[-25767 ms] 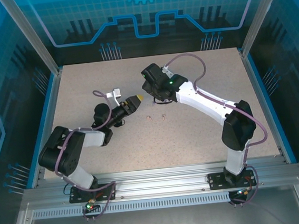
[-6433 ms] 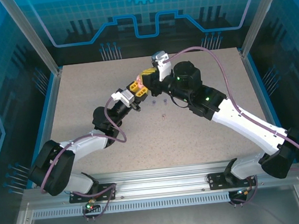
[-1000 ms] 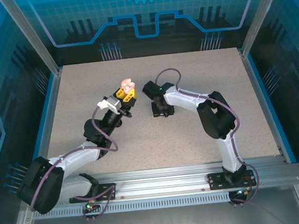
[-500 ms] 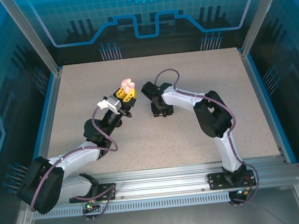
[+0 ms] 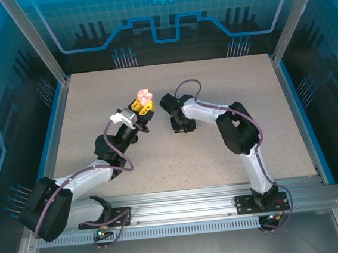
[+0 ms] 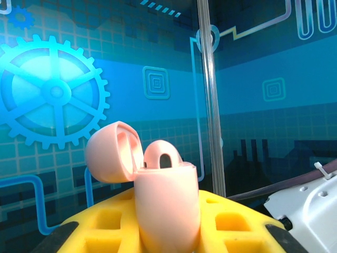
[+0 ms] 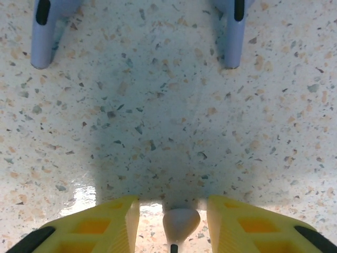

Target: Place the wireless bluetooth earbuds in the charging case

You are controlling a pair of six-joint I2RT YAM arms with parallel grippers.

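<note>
While left jaws clamp one open pink case [image 6: 167,211] | right jaws apart around one pale earbud [image 7: 180,222]

charging case [image 6: 167,205]: we see it pale pink and rounded, upright, pinched in the left gripper [image 5: 143,102], off the table [image 7: 158,105].
lid [image 6: 108,153]: hinged open, tipped back leftward.
seated earbud [image 6: 162,155]: pink, poking from the case's mouth.
loose earbud [image 7: 180,221]: pale, on the speckled table between the right gripper [image 7: 169,208]'s parted fingers.
</note>
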